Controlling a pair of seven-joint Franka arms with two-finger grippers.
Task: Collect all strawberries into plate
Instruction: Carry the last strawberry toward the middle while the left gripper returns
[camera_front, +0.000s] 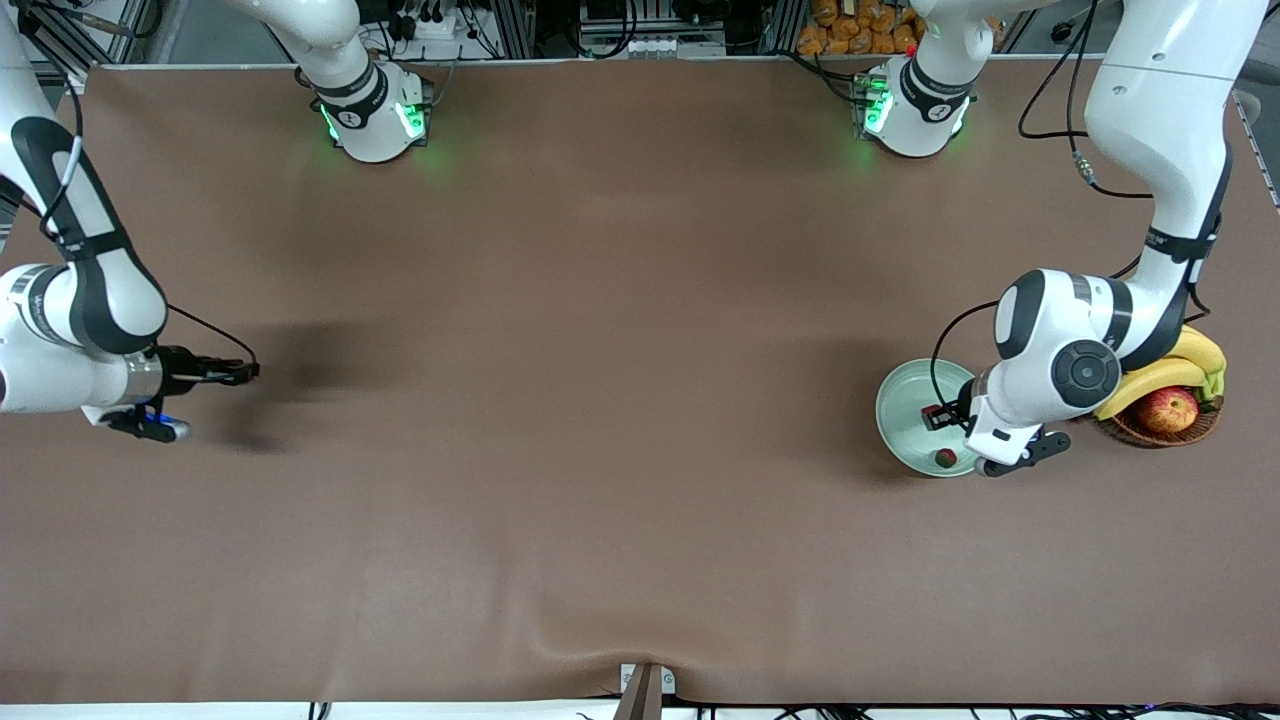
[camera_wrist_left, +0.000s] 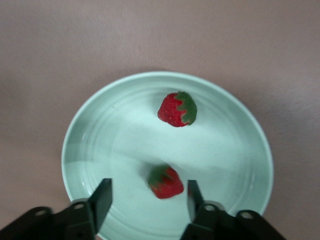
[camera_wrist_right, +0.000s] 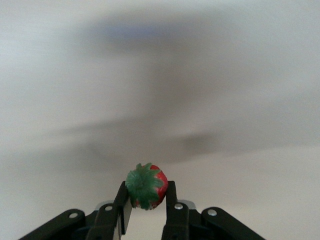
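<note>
The left gripper (camera_wrist_left: 146, 200) hangs over the plate (camera_wrist_left: 90, 135) with its jaws parted and nothing between them that they touch; one strawberry (camera_wrist_left: 165, 182) lies on the plate just under the gap, released. A second strawberry (camera_wrist_left: 177, 109) rests nearer the rim of the plate, apart from the first.

The right gripper (camera_wrist_right: 146, 205) is clenched on a third strawberry (camera_wrist_right: 146, 186), green cap turned toward the wrist camera, both fingers pressed against its sides.

In the front view the plate (camera_front: 900, 400) sits at lower right of the frame, partly covered by the left arm's wrist, and only one berry (camera_front: 945, 458) shows near the plate's lower rim — the other is probably hidden under the arm. Just beside the plate, toward the frame's right edge, a wicker basket (camera_front: 1160, 432) holds an apple (camera_front: 1166, 408) and bananas (camera_front: 1160, 372).

The right gripper (camera_front: 245, 372) shows at mid-left of the front view over bare brown table (camera_front: 600, 400) — its berry is too small to pick out there, though the right wrist view shows it plainly.
</note>
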